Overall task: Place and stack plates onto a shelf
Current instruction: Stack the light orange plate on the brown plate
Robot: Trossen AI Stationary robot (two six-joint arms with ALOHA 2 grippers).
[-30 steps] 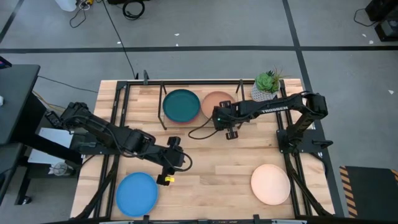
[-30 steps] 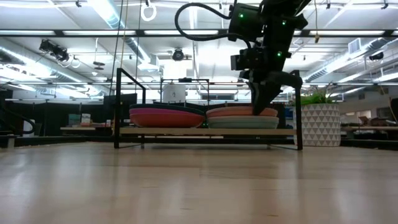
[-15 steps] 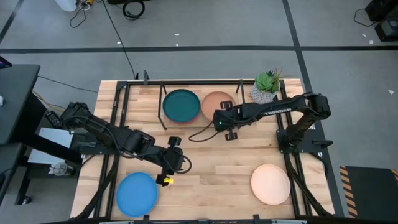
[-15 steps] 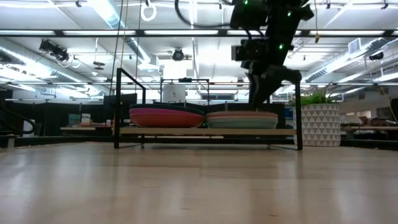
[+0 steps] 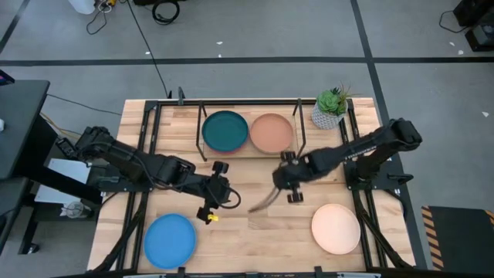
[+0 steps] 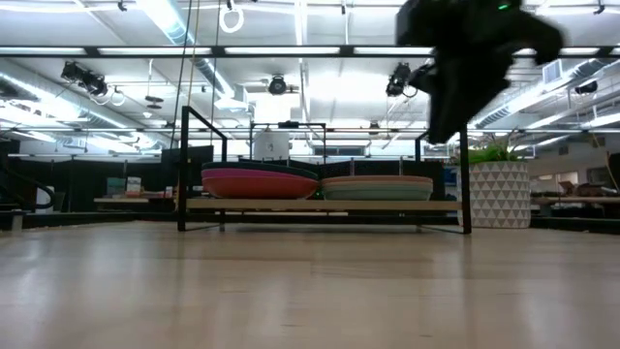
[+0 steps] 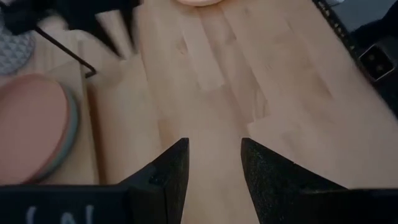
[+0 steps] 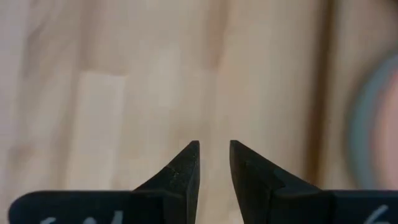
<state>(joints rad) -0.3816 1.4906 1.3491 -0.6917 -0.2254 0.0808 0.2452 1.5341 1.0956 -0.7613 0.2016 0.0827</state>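
While two stacks of plates sit side by side on the shelf (image 5: 248, 150) at the far edge of the table (image 5: 255, 224), the dark teal plate (image 5: 225, 130) tops the left stack and the terracotta plate (image 5: 272, 132) the right. Empty, its fingers a little apart, the right gripper (image 5: 287, 177) hangs over bare wood just in front of the shelf. Likewise empty and parted, the left gripper (image 5: 218, 189) hovers beyond the blue plate (image 5: 170, 240). A cream-peach plate (image 5: 336, 228) lies near right.
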